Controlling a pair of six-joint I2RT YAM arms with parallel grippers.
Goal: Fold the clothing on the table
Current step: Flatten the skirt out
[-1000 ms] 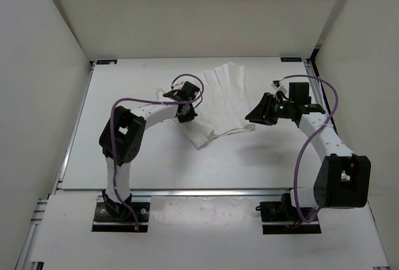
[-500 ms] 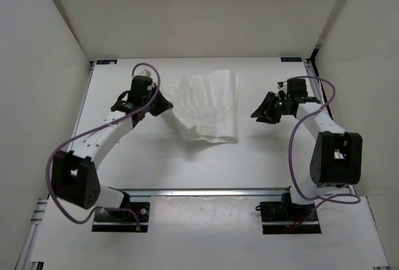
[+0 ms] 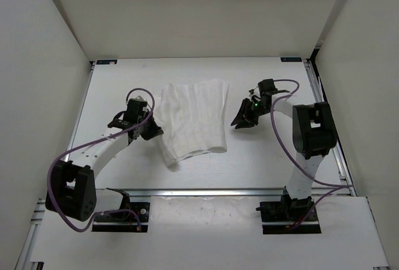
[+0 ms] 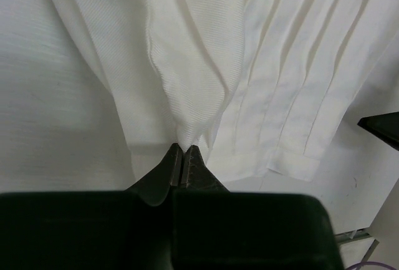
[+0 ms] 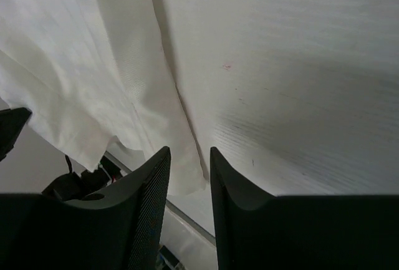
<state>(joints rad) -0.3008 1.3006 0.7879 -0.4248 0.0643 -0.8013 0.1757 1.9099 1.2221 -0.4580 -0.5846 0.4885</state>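
Note:
The clothing (image 3: 193, 117) is a white pleated garment spread in the middle of the table (image 3: 268, 158), its creases running front to back. My left gripper (image 3: 154, 133) is at its left edge, shut on a pinched fold of the clothing (image 4: 187, 52) that rises from the fingertips (image 4: 175, 151). My right gripper (image 3: 239, 120) hovers just off the garment's right edge. In the right wrist view its fingers (image 5: 159, 164) stand apart, with the edge of the clothing (image 5: 75, 64) and bare table (image 5: 299, 64) beyond them and nothing gripped.
White walls enclose the table on three sides. An aluminium rail (image 3: 199, 190) runs along the near edge, with both arm bases on its near side. Purple cables loop over both arms.
The clothing has been dragged left and nearer, now lying flatter. My left gripper moved nearer with the cloth's left edge. The right gripper came in leftward to the right edge.

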